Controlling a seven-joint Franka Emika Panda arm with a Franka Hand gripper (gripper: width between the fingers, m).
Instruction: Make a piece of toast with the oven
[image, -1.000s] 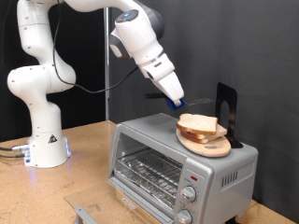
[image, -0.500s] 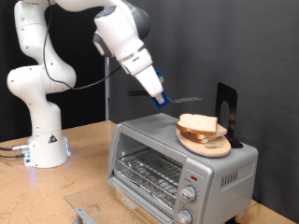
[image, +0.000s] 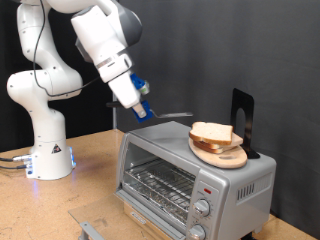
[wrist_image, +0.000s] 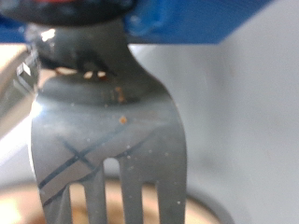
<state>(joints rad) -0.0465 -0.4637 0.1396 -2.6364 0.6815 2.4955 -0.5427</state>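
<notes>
The piece of toast (image: 211, 132) lies on a round wooden plate (image: 222, 153) on top of the silver oven (image: 165, 150). The oven's glass door (image: 153, 180) is folded down open, with the wire rack visible behind it. My gripper (image: 142, 110) hangs above the oven's left end in the exterior view, well to the left of the toast. It is shut on the handle of a metal fork (image: 172, 115) that points right towards the toast without touching it. The wrist view shows the fork (wrist_image: 107, 131) close up, with its tines over a blurred surface.
The oven has two round knobs (image: 206, 208) and a small red mark (image: 207, 188) on its front right. A black stand (image: 241, 120) rises behind the plate. The robot base (image: 46, 155) stands on the wooden table (image: 90, 190) at the left. A grey object (image: 90, 228) lies at the bottom edge.
My gripper has swung to the exterior view's left and slightly down, carrying the fork away from the toast. The toast, plate and oven have not moved.
</notes>
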